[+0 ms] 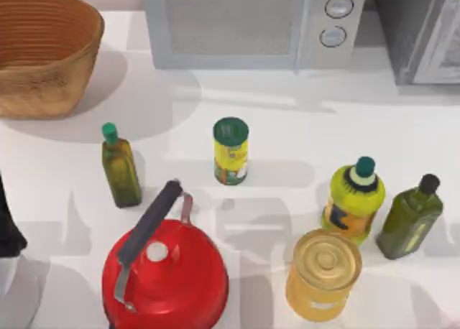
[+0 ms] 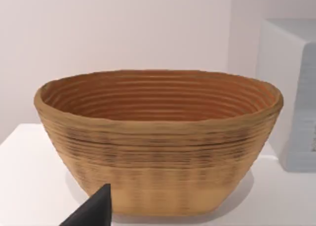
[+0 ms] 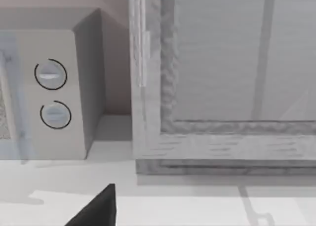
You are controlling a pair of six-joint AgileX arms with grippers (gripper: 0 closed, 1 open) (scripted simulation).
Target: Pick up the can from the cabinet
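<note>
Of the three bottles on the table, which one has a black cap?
The dark olive oil bottle at the table's far right edge. Its cap is black, while the yellow bottle beside it and the olive oil bottle at left both have green caps.

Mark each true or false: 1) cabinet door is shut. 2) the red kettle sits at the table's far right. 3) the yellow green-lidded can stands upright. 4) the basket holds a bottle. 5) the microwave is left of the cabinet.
1) The cabinet door is shut. True, as far as the right wrist view shows: the pale framed door covers the front.
2) The red kettle sits at the table's far right. False: it is at the front, left of centre.
3) The yellow green-lidded can stands upright. True.
4) The basket holds a bottle. False: its inside looks bare in the left wrist view.
5) The microwave is left of the cabinet. True.
</note>
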